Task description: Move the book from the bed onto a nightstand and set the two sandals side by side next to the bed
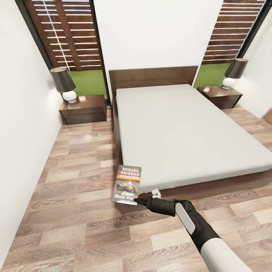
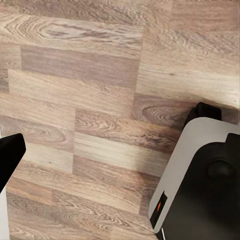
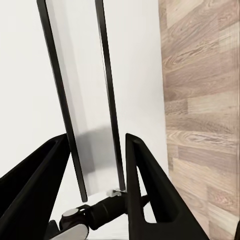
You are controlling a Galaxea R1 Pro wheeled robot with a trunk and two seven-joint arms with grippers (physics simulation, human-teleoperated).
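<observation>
The book [image 1: 128,183], with "RICHARD BACHMAN" on its dark cover, hangs off the bed's near left corner, over the wood floor. My right gripper [image 1: 137,200] is shut on its lower right corner, with the arm reaching in from the lower right. In the right wrist view the book [image 3: 92,90] shows edge-on between the two black fingers [image 3: 145,180]. The bed [image 1: 181,128] has a bare light grey mattress. A dark nightstand [image 1: 90,102] stands left of the headboard and another nightstand [image 1: 217,92] to the right. The sandals are out of view. One finger of my left gripper [image 2: 10,155] hangs over the floor.
Each nightstand carries a lamp [image 1: 63,85], [image 1: 233,72]. A white wall [image 1: 19,132] runs close along the left, leaving a floor strip [image 1: 79,170] beside the bed. Slatted windows flank the headboard. Part of my base [image 2: 205,190] shows in the left wrist view.
</observation>
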